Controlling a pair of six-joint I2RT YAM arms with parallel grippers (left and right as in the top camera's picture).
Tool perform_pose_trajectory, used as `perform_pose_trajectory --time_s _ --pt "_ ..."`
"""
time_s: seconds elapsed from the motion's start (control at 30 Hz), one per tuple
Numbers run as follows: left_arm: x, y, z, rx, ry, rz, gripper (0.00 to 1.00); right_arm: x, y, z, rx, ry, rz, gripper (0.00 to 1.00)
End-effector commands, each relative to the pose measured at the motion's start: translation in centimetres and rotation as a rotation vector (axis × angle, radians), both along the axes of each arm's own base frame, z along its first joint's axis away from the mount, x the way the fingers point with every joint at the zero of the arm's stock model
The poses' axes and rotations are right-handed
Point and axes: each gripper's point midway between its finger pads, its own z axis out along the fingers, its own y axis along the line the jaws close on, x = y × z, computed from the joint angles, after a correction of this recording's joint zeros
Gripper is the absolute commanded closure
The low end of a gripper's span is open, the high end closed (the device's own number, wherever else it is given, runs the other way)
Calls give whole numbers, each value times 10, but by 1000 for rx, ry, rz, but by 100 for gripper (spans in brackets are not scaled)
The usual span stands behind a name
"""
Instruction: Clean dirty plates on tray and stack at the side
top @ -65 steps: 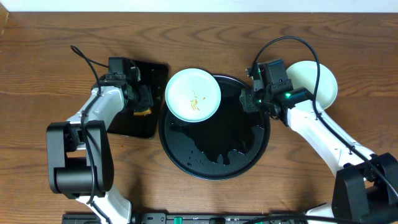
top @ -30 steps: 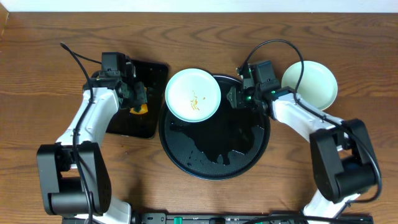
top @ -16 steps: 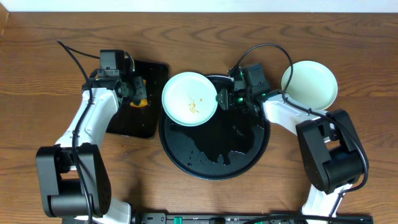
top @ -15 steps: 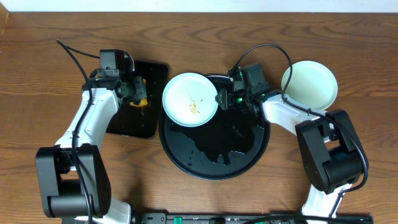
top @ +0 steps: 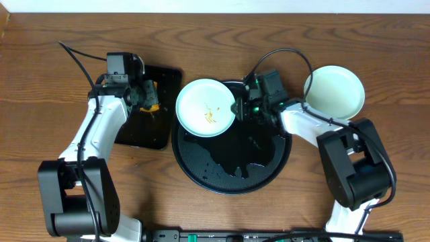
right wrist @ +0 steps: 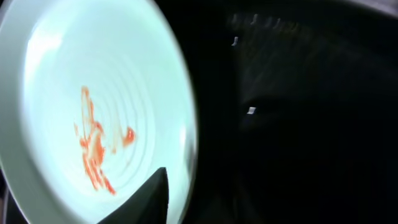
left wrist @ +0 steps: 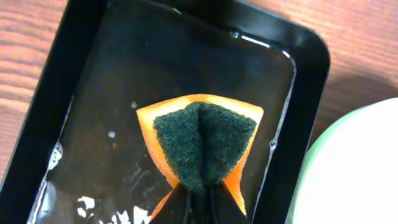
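Overhead, your smeared plate [top: 206, 116] sits on the round tray's [top: 232, 168] upper-left rim, with the right gripper [top: 240, 107] at its right edge. In the left wrist view, your left gripper [left wrist: 199, 205] pinches a folded sponge [left wrist: 202, 146] over the rectangular tray [left wrist: 81, 74]. In the right wrist view, one finger [right wrist: 155, 196] overlaps the plate's rim; you can't tell whether it is clamped.

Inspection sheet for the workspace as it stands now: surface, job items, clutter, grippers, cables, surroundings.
Surface: wooden table, brown grain.
Job's things: round black tray, glossy; mint plate with an orange sauce smear, lying over the tray's upper-left rim; pale plate on the table to the right, looks clean.
Clutter: rectangular black tray, wet.
Grippers: left gripper shut on the orange-and-green sponge over the rectangular tray; right gripper at the mint plate's rim, grip not discernible.
Cables: left cable and right cable, black loops off the arms.
Surroundings: white strip along the far edge.
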Motion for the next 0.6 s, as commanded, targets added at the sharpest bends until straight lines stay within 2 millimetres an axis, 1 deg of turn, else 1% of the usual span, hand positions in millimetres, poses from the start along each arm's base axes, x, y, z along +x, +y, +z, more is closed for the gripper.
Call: perform_pose_trajectory --time_s 0.0,0.1,0.13,0.3,0.43,0.57 --pt "12 2 35 19 -104 -1 92 -3 2 -10 -61 26 -62 73" --pt "16 2 54 27 -166 -11 92 -5 2 -13 -75 34 -77 75" --pt "16 2 62 36 -188 -23 92 -5 3 -12 -74 32 -75 78" --pt "12 3 97 55 -278 -34 92 -6 6 -12 -72 27 -68 99" --pt "9 6 115 72 -321 -22 92 -4 7 -10 -67 18 -68 99" --pt "8 8 122 89 -343 -23 92 -3 8 -9 -63 11 -69 99"
